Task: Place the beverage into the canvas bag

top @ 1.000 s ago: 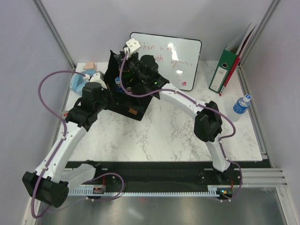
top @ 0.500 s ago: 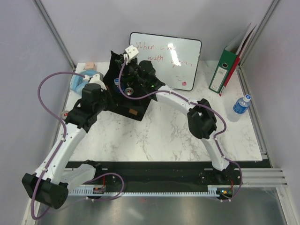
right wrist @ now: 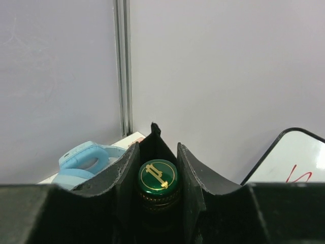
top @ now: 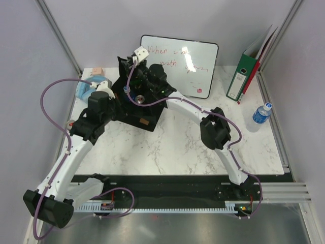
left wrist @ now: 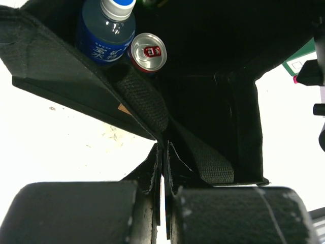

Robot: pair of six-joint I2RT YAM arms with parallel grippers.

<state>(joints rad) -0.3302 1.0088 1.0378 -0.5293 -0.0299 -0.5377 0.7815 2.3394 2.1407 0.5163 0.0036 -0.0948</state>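
Your left claw point(left wrist: 162, 152) is pinched closed on the rim of the canvas bag point(left wrist: 238, 127). Just ahead of it, inside the bag, sit a blue bottle point(left wrist: 104, 35) and a can point(left wrist: 147, 51). Your right claw point(right wrist: 158, 152) grips the green-capped bottle point(right wrist: 158, 176) between its fingers, at the bag's mouth.

canvas bag point(top: 134, 116): one
bottles: three, namely blue-labelled bottle point(left wrist: 104, 33), green-capped bottle point(right wrist: 158, 178), clear bottle point(top: 261, 114)
can point(left wrist: 147, 51): one
whiteboard point(top: 195, 61): one
binder point(top: 246, 76): one, perhaps two

White arms point(top: 193, 107) with black joints point(top: 216, 133) and purple cables point(top: 43, 101).
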